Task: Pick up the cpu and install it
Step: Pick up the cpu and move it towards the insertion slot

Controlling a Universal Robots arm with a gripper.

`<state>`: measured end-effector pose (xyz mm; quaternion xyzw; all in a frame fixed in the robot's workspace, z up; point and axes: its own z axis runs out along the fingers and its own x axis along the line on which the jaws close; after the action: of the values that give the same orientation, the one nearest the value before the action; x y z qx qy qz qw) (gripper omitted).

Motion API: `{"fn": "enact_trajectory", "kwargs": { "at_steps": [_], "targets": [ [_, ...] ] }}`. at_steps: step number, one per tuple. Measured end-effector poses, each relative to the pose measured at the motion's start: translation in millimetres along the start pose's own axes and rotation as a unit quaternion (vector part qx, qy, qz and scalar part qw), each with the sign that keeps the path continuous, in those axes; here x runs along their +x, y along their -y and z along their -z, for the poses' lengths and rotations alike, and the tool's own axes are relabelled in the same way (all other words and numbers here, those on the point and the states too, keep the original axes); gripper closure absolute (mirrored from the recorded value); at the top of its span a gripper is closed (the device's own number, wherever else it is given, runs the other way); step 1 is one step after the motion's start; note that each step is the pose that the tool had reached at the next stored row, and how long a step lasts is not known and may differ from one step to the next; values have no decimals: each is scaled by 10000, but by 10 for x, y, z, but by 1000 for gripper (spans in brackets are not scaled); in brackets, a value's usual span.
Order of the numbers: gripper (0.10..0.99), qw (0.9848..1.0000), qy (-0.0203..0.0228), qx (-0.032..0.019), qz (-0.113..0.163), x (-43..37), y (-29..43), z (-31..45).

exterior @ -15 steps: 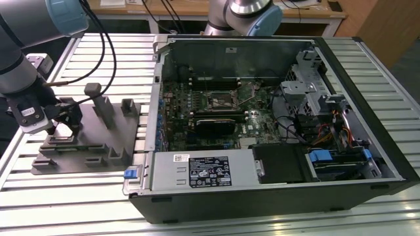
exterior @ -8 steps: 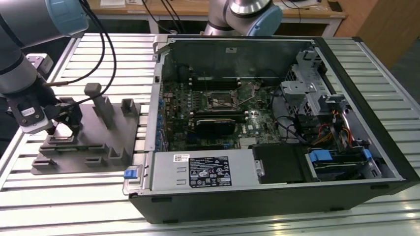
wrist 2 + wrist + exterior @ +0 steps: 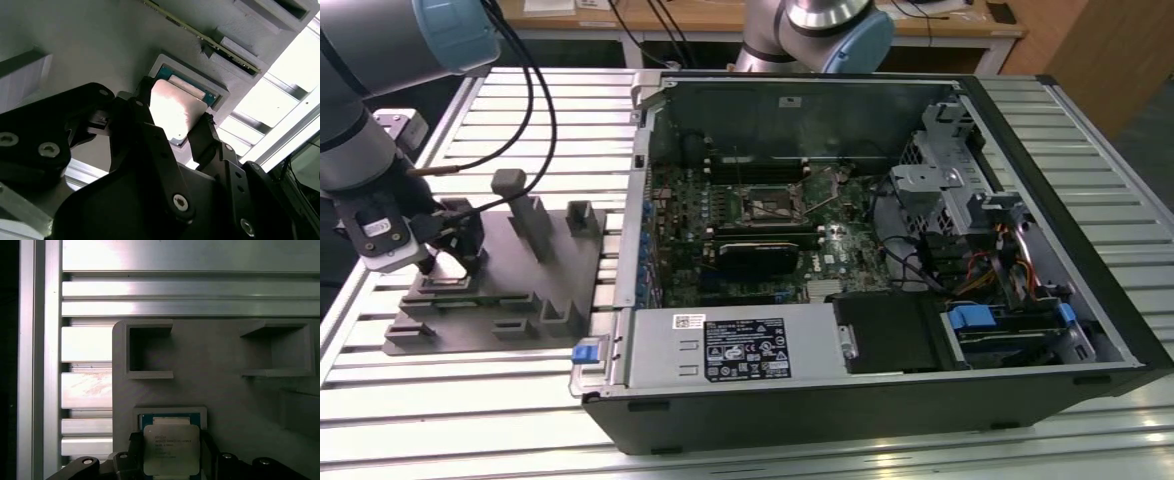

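Note:
The cpu, a small square chip with a pale silvery top, sits in a square recess near one corner of the grey fixture plate. My gripper is down over it, with a black finger against each of two opposite edges. In the second wrist view the fingers press on the sides of the cpu. In the exterior view the gripper is low over the fixture plate at the left. The open socket shows on the motherboard inside the case.
An open computer case lies on the slatted aluminium table, to the exterior view's right of the plate. Grey posts rise from the plate beside the gripper. A labelled power supply box sits along the case's near side. A second arm's base stands behind the case.

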<state>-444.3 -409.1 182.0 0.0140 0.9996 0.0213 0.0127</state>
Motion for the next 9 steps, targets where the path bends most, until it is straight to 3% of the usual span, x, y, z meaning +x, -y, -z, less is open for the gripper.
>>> {"fn": "enact_trajectory", "kwargs": {
  "at_steps": [9],
  "targets": [
    [545,10000,0,0,0,-1,-2,40]
  ]
}}
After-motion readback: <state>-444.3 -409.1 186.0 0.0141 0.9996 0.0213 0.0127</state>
